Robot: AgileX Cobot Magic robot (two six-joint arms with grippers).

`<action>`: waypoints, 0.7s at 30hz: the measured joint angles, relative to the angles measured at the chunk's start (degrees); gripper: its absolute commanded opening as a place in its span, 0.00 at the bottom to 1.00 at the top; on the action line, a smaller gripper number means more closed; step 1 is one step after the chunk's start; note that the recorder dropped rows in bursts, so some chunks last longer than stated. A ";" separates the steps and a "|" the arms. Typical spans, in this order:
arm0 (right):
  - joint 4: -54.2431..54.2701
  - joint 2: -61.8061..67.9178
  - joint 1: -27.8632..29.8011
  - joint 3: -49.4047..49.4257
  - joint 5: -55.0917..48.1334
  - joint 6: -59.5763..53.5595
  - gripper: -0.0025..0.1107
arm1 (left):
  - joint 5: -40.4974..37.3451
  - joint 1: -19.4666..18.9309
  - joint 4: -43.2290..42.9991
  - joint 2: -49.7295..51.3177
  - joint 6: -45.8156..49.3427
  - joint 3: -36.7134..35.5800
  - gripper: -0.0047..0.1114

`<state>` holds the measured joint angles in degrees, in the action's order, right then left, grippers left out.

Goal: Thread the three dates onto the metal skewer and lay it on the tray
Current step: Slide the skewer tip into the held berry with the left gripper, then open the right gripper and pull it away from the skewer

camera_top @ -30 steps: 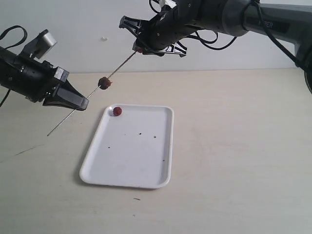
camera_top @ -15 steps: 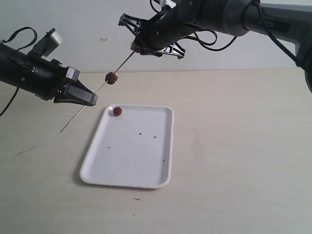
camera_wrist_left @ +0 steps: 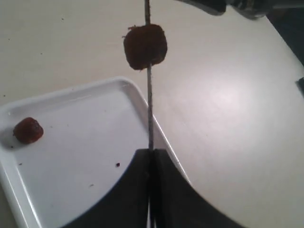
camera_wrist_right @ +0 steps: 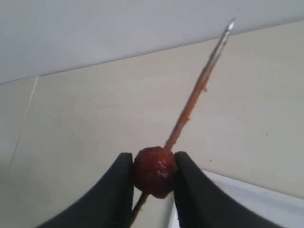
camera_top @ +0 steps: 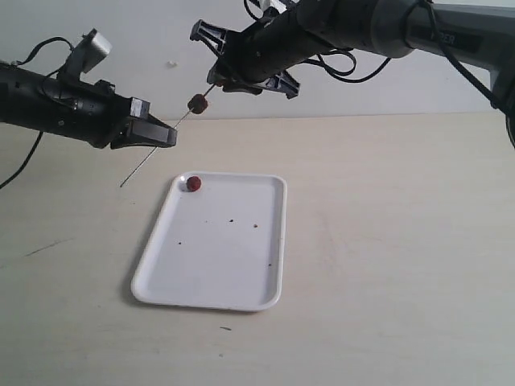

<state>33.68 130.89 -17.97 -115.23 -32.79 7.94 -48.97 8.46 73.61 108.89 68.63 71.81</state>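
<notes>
The thin metal skewer point(camera_top: 145, 163) slants up through the air, and my left gripper point(camera_top: 169, 135) is shut on its shaft. One dark date point(camera_top: 196, 103) is threaded on it, seen in the left wrist view as a date point(camera_wrist_left: 145, 46) above the gripper point(camera_wrist_left: 151, 153) on the skewer point(camera_wrist_left: 149, 104). My right gripper point(camera_top: 217, 78) is shut on a second date point(camera_wrist_right: 155, 171), between its fingers point(camera_wrist_right: 154, 172), with the skewer point(camera_wrist_right: 194, 97) passing through it. A third date point(camera_top: 194, 183) lies in the far left corner of the white tray point(camera_top: 233, 265).
Dark crumbs point(camera_top: 232, 219) speckle the tray. A short dark scratch mark point(camera_top: 39, 248) and a small dark speck point(camera_top: 226, 327) are on the beige table. The wall stands close behind both arms.
My left gripper has moved up and to the right with the skewer. The threaded date now sits closer to the date in the right gripper. The right arm shifted slightly left.
</notes>
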 measured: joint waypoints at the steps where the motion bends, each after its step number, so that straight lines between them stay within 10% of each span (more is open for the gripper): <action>1: 0.80 0.00 0.03 0.00 -0.80 -0.94 0.28 | 1.83 0.83 0.70 0.00 0.77 0.00 0.04; 10: 5.94 0.00 0.03 0.00 -3.27 -6.16 0.29 | 9.05 3.73 2.90 0.09 2.70 0.00 0.04; 21: 6.50 0.00 0.03 0.00 -3.47 -7.38 0.59 | 8.82 3.85 2.34 0.09 2.93 0.00 0.04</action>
<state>40.18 130.89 -17.94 -115.23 -36.26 0.57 -40.15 12.32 75.95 108.98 71.56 71.81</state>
